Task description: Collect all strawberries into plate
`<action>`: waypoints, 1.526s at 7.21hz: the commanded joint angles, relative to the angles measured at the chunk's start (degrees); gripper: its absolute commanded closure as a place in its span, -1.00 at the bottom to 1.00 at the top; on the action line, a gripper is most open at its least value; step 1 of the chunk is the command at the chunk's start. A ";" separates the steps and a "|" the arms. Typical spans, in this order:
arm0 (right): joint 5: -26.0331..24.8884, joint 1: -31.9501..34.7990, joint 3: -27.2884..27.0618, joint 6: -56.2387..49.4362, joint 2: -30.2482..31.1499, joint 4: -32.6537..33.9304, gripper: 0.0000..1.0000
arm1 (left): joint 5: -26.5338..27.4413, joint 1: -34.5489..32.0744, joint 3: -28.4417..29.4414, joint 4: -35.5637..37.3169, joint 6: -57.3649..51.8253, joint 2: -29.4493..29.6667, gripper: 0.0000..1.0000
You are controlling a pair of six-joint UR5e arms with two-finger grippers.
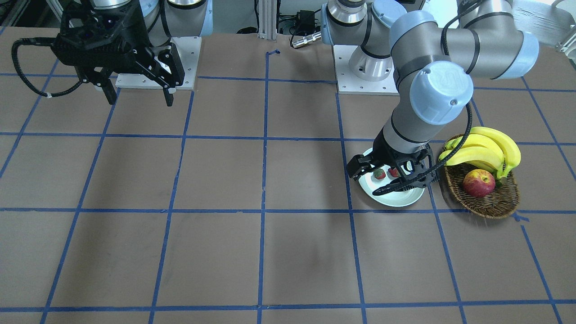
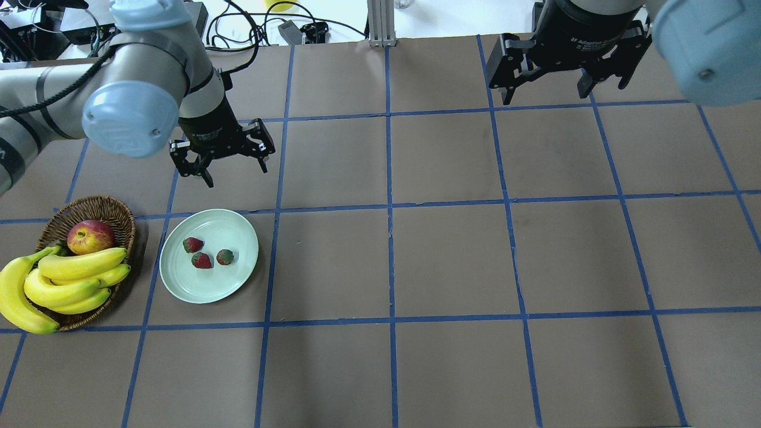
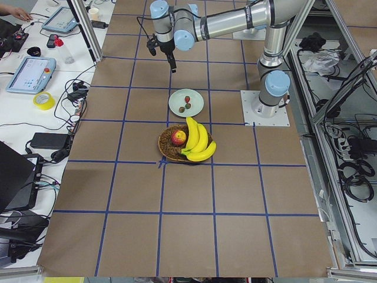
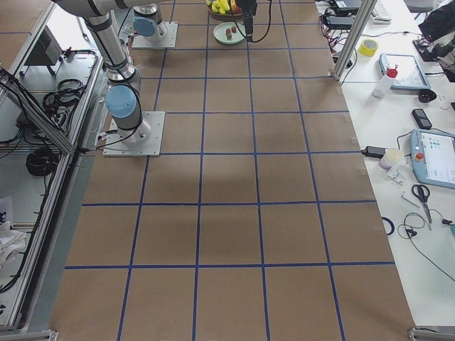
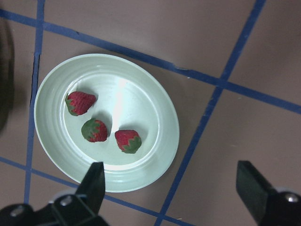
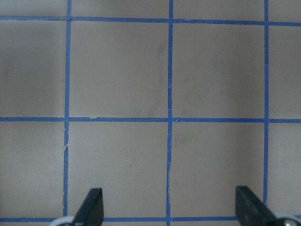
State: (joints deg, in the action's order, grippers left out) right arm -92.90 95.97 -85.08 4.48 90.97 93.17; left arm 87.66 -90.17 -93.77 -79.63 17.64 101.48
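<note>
Overhead behind my shoulders, front view facing me, two distant end views, wrist cameras close, pointing down, left one sharing the plate (image 5: 141, 101) with overhead

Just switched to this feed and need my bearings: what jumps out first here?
Three strawberries lie close together on the pale green plate, with the left tool hanging open and empty above it. Beside the plate, a wicker basket holds bananas and an apple. The right tool hangs open far off across the table.
</note>
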 commanded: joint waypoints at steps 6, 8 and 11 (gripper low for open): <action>0.00 0.00 0.00 0.00 0.00 -0.09 -1.00 | 2.41 0.16 3.16 -12.10 -18.77 -13.50 -1.00; 0.00 0.00 0.00 0.00 0.00 -0.09 -1.00 | 3.66 1.49 2.64 -13.35 -19.66 -14.47 -1.00; 0.00 0.00 0.00 0.00 0.00 -0.09 -1.00 | 4.10 1.84 2.20 -13.79 -19.66 -14.56 -1.00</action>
State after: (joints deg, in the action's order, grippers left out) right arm -92.90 95.94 -85.08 4.48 90.97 93.08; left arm 91.60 -88.48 -91.30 -93.31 -1.99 86.98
